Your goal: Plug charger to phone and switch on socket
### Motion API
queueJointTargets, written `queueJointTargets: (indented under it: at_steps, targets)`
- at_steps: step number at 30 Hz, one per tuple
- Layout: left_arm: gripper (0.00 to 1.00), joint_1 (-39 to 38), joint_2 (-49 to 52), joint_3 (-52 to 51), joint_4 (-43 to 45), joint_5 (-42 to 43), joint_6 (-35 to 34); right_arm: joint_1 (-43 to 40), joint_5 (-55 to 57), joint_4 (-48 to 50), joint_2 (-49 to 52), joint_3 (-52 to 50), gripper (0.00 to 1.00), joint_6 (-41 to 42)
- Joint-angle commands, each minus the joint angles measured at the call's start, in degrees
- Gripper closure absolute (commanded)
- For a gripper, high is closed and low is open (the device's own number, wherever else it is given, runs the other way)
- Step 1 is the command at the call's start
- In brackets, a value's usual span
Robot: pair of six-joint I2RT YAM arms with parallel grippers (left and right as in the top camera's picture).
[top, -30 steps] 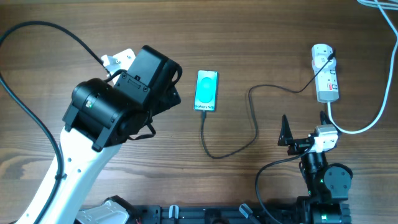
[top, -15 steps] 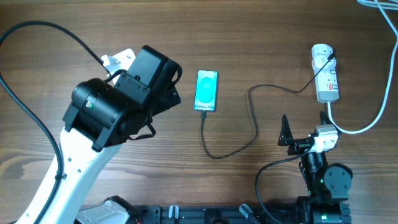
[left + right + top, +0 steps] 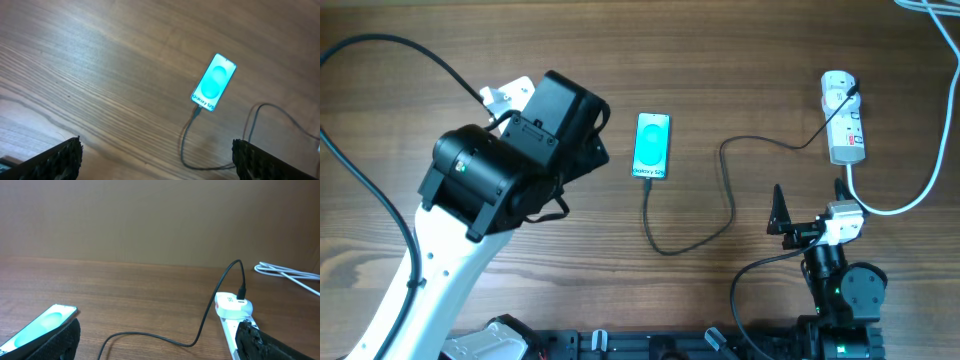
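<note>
The phone [image 3: 652,146] lies flat mid-table, its teal screen lit. The charger's thin black cable [image 3: 730,200] meets the phone's near end, loops toward the front and runs to the socket [image 3: 846,135] at the right, where its black plug [image 3: 241,292] sits in the far end. In the left wrist view the phone [image 3: 214,89] lies ahead, with the connector [image 3: 197,110] at its end. My left gripper [image 3: 157,155] is open, above and left of the phone. My right gripper [image 3: 157,340] is open, well above the table near the front, between the phone [image 3: 37,325] and the socket [image 3: 231,330].
A thick white cord [image 3: 918,200] curves from the socket along the right edge and shows in the right wrist view [image 3: 285,272]. The left arm's black body [image 3: 510,165] hangs over the table left of the phone. The right arm's base [image 3: 840,285] is at the front right.
The left arm has shifted very slightly to the left. The phone, cable, socket and right arm have not moved.
</note>
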Motion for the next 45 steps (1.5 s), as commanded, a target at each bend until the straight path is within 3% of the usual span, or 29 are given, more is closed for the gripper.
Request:
queueJointTargets:
  at_steps: [1,3,9,18,21,25,30,34,38,45]
  targets:
    - [0.00,1.0,0.0,0.0,3.0,-0.5,-1.0,-0.2,0.2,0.3,-0.6,-0.1,0.00,-0.6]
    - [0.00,1.6,-0.1,0.0,4.7,0.9,1.8,-0.2,0.2,0.3,-0.6,-0.1,0.00,-0.6]
    - [0.00,5.2,-1.1,0.0,13.1,10.6,21.6,-0.2,0.2,0.3,-0.6,-0.1,0.00,-0.6]
    - [0.00,12.2,-4.8,0.0,14.4,12.9,27.4,-0.2,0.2,0.3,-0.6,-0.1,0.00,-0.6]
    - [0.00,15.1,-7.2,0.0,15.7,22.5,40.4,-0.2,0.2,0.3,-0.6,-0.1,0.00,-0.6]
    - [0.00,18.2,-10.8,-1.9,16.6,24.3,42.7,-0.2,0.2,0.3,-0.6,-0.1,0.01,-0.6]
    - [0.00,22.3,-21.4,-18.5,28.5,24.4,42.7,-0.2,0.2,0.3,-0.6,-0.1,0.00,-0.6]
    - [0.00,26.1,-32.3,-36.6,44.7,27.4,43.4,-0.2,0.2,0.3,-0.6,-0.1,0.00,-0.6]
    - [0.00,31.1,-43.3,-52.9,58.4,37.8,52.7,-0.2,0.2,0.3,-0.6,-0.1,0.00,-0.6]
    - [0.00,38.5,-58.4,-67.7,61.7,39.6,52.7,-0.2,0.2,0.3,-0.6,-0.1,0.00,-0.6]
